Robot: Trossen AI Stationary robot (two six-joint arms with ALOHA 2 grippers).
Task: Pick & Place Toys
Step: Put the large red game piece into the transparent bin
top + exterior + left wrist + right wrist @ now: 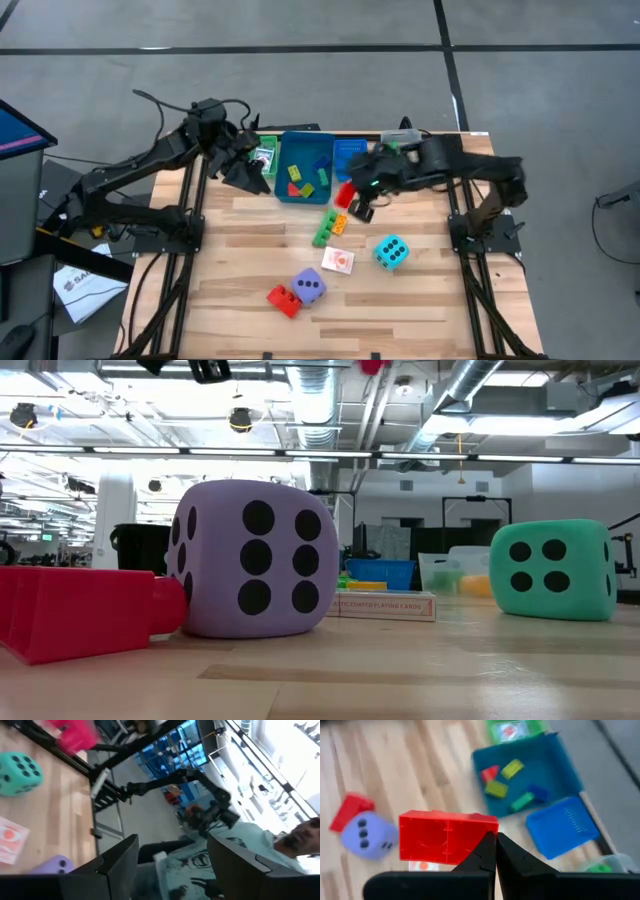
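Pale slatted wooden table (420, 300) on a grey floor. Above it, just near and right of the blue tray (555, 765), hangs a red brick (447, 837), pinched by one lower corner in the right gripper (495, 840), fingers pressed almost together. Far left, by the table's far edge, waits the left gripper (172, 842), spread and empty. Probably light, stiff, glossy plastic: likely to pivot or slip in a corner pinch. Better gripped across the long flat sides, mid-length.
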